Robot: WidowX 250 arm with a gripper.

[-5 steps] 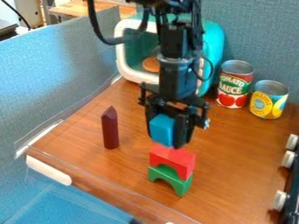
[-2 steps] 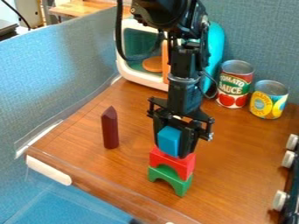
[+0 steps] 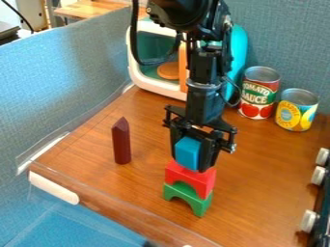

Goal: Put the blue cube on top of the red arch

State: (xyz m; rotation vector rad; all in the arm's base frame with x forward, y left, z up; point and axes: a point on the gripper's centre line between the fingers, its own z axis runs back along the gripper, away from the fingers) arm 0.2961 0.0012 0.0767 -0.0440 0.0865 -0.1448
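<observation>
ok so, biggest stuff first: nothing on the worktop (image 3: pixel 258 178) has been shifted, as far as can be seen; the toy oven (image 3: pixel 238 53) is parked up around 12 o'clock, same as before; the arm (image 3: pixel 205 62) has been swung a bit towards 3 o'clock and brought down since the first frame, with barely a nudge seen since the second, so the big travel part can probably be called done.

The claw (image 3: pixel 191 161) is now found right over the stack, at about 5 o'clock from the middle of the view; it's clamped on the cube, one finger to each side. The maroon block (image 3: pixel 121 144), at 10 o'clock from the stack, has been left alone; same for the red arch (image 3: pixel 190 176), which is sat upright on the green arch (image 3: pixel 199 202) and doesn't look to have been bumped.

As for the blue cube (image 3: pixel 187 152), it's been lowered from higher up to just above or onto the red arch; whether contact has been made can't be told, tbh. Placement looks nearly there; a small centring check, a gentle set-down and a straight lift-off would be needed; if the release is rushed, the whole tower could get knocked over.
</observation>
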